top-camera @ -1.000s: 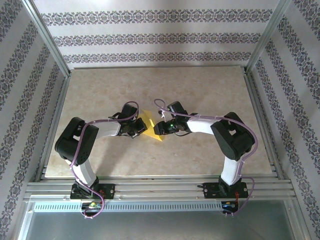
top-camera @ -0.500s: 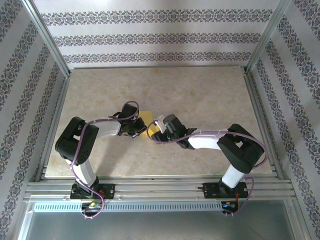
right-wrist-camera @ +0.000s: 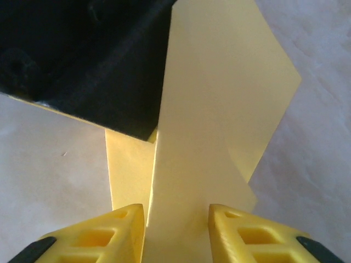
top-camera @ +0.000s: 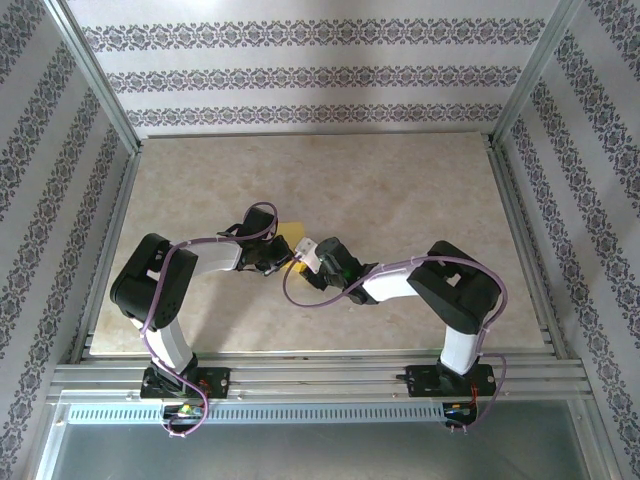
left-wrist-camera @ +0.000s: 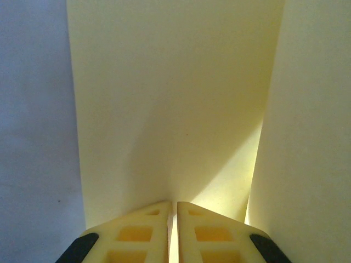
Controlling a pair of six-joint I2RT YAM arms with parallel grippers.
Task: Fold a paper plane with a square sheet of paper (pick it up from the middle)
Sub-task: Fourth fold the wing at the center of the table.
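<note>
We find the thin yellow square sheet of paper (left-wrist-camera: pixel 175 98) near the middle of the beige marbled tabletop (top-camera: pixel 400 190), a little left of centre, caught between the two arms, which reach toward each other from either side. From above, just a small patch of yellow shows between the two wrists, which nearly touch.

The left gripper (left-wrist-camera: pixel 173 211) has its pale yellow fingers (left-wrist-camera: pixel 137 235) pressed together, with only a thin slit between them, and the sheet runs down into that slit: it pinches the paper. Ahead of those fingers the paper rises as a broad, smooth surface, and a second layer stands along the right side of that view, meeting the first at a lit seam.

The right gripper (right-wrist-camera: pixel 176 219) has its jaws standing apart, and a raised flap of the sheet sits in the gap between them. We cannot tell whether the fingers touch its edges. Beyond it the paper lies partly folded, one pointed corner reaching right over the table, and a black housing (right-wrist-camera: pixel 82 60) sits over its far left part.
</note>
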